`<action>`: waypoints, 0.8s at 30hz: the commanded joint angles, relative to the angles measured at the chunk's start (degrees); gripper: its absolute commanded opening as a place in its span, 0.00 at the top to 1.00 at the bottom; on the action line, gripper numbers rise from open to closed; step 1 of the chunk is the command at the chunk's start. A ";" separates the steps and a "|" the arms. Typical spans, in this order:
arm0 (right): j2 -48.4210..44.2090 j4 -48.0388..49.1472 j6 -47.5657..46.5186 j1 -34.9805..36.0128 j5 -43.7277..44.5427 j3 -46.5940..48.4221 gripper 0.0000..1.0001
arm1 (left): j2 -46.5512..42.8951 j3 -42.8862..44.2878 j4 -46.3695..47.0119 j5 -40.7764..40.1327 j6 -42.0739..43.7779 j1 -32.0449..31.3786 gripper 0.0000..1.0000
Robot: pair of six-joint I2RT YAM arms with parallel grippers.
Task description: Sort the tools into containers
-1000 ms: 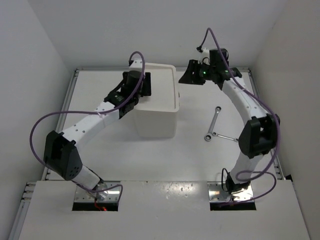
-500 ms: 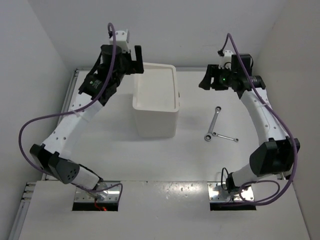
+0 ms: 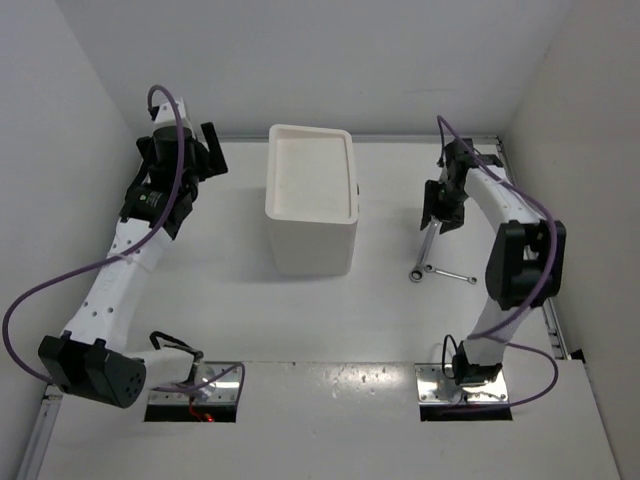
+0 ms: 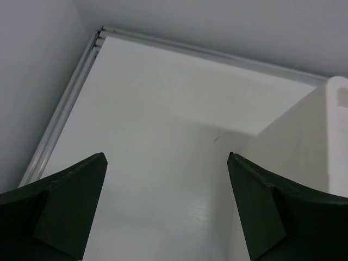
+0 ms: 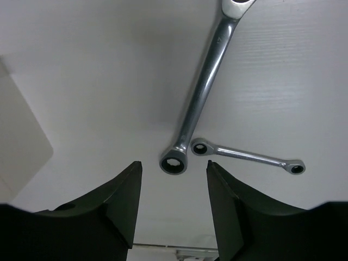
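Right end effector (image 5: 173, 176), released and empty, hovers over the longer wrench (image 5: 204, 87) and shorter wrench (image 5: 244, 156), ring ends clear from its wrist; left end effector (image 4: 166, 160), released, faces the white box (image 4: 293, 147).

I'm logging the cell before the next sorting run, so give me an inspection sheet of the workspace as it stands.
Surface: white tabletop, one faint hairline mark by the box.
Job's things: tall white plastic box upright, top tray empty; long slim silver wrench and short slim silver wrench lie on the table right of it, ends nearly meeting.
Clutter: nothing seen.
Grippers: left gripper open beside the box; right gripper open above the wrenches.
Cables: purple cables loop along both arms, off the tools.
Surroundings: plain white walls; metal rail at the table edge.
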 commanded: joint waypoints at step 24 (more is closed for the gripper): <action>25.53 -7.91 9.66 -1.94 1.40 15.02 0.54 | 0.40 -5.90 1.59 16.96 -5.60 15.15 0.00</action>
